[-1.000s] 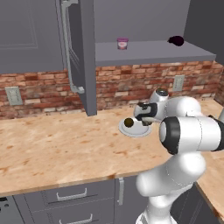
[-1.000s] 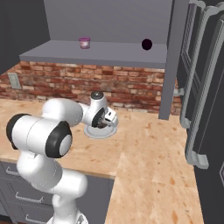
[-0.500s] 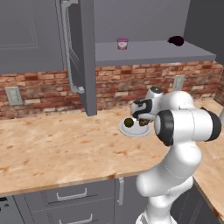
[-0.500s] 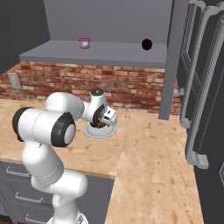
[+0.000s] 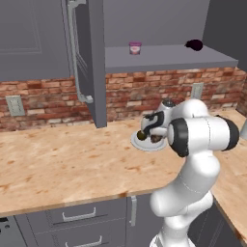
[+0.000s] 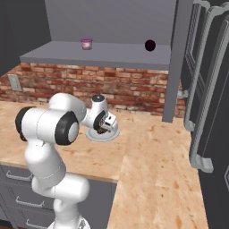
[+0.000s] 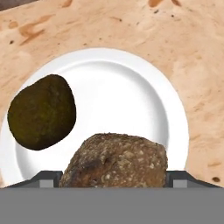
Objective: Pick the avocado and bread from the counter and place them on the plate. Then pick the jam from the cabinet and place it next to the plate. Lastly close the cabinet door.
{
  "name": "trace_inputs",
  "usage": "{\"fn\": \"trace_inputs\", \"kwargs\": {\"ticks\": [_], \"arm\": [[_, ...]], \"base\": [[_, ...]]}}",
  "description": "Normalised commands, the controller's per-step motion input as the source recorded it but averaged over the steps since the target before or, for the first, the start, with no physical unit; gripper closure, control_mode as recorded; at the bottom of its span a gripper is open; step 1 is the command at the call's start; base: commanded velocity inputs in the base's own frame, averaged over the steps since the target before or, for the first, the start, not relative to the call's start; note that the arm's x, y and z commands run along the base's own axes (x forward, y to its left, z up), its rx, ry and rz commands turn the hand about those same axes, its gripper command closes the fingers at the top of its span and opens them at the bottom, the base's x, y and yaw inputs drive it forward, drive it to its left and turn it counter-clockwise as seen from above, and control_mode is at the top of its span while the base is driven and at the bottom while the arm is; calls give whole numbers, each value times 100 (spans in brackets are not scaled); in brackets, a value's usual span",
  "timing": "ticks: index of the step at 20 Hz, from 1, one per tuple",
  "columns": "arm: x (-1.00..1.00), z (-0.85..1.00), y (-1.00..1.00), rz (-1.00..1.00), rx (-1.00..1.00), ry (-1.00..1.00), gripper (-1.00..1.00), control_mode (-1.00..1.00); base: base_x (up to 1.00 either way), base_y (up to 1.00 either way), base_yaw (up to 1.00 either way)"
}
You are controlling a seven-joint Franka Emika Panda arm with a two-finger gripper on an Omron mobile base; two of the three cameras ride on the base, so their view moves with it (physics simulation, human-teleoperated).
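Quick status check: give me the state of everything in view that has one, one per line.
avocado: on the plate
bread: held between the fingers, just above the plate
plate: on the counter
jam: upright on the cabinet shelf
cabinet door: open
gripper: closed on the bread, low over the plate

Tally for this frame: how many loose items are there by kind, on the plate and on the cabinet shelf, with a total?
Plate: 1
Avocado, on the plate: 1
Bread, held in the gripper over the plate: 1
Jam, on the shelf: 1
Dark lump, on the shelf: 1
Total: 5
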Motion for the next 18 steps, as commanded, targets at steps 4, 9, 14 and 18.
{"fn": "trace_inputs", "kwargs": {"ticks": [4,9,14,18], "arm": [[10,-24,0,0,0,0,100,-100],[7,-19,0,0,0,0,100,-100],[2,-16,0,0,0,0,100,-100],[0,-14,0,0,0,0,-100,-100]], "base": [[0,0,0],[0,0,0],[0,0,0],[0,0,0]]}}
